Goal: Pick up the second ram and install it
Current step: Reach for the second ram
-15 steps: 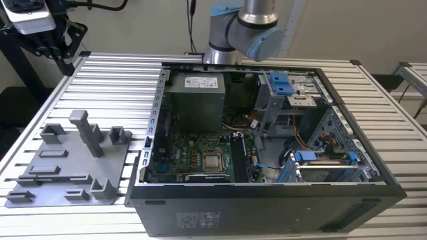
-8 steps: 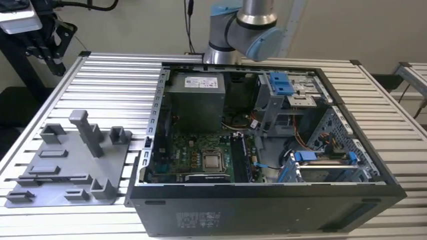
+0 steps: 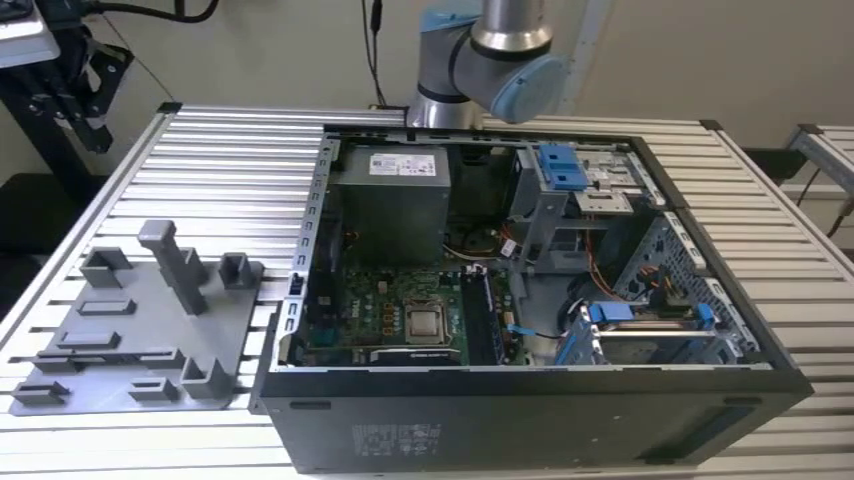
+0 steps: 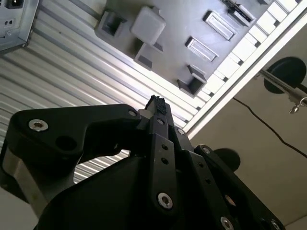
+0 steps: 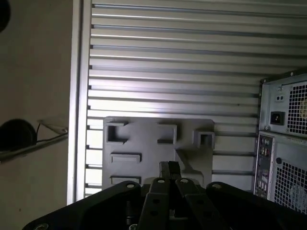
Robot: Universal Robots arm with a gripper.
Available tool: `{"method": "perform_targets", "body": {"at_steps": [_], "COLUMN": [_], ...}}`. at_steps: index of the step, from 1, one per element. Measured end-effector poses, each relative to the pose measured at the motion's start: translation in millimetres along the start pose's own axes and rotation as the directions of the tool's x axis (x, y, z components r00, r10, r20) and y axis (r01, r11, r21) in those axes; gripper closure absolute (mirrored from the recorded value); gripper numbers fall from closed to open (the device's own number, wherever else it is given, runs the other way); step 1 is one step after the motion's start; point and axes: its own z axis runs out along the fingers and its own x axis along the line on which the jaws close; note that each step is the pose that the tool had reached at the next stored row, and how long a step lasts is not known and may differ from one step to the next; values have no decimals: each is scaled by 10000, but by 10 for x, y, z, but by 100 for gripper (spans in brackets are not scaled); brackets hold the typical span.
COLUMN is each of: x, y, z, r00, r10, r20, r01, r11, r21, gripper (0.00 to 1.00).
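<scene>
Your gripper [image 4: 157, 103] hangs over the holder tray [image 4: 182, 24], empty.
Its fingers are drawn together on nothing. The dark strip in the tray's long slot, beyond the tall post [image 4: 147, 21], looks like the second ram [image 4: 240, 13]. To pick it well, you'd likely want the fingers squared across its thin faces, centred on its length, lifting straight.

- Well clear below my gripper [image 5: 169, 167], the slatted table [image 3: 227, 170] lay bare beside the holder tray [image 3: 140, 325].
- The tray's tall post [image 3: 174, 265] rose above its blocks [image 3: 240, 270].
- The computer case [image 3: 534, 420] walled the tray's side toward the exterior view's right.
</scene>
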Motion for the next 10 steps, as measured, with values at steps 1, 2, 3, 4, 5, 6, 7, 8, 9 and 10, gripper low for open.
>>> {"method": "perform_targets", "body": {"at_steps": [1,2,3,4,5,6,7,8,9,10], "x": [17,34,51,63,67,67,67,67,72,79], "y": [0,1,2,2,2,2,2,2,1,-2], "z": [1,2,2,1,2,2,2,1,1,1], "r00": [10000,10000,10000,9999,9999,9999,9999,9999,9999,9999], "r10": [-29,-57,-84,-100,-100,-100,-101,-101,-100,-100], "r20": [4,8,10,9,10,10,10,9,10,10], "r01": [29,57,84,100,100,100,101,101,100,100], "r11": [10000,10000,10000,10000,10000,9999,9999,9999,10000,9999], "r21": [-2,-3,-3,-1,-2,-3,-3,-2,-3,-3], "gripper": [89,89,89,89,89,89,89,89,89,89]}}
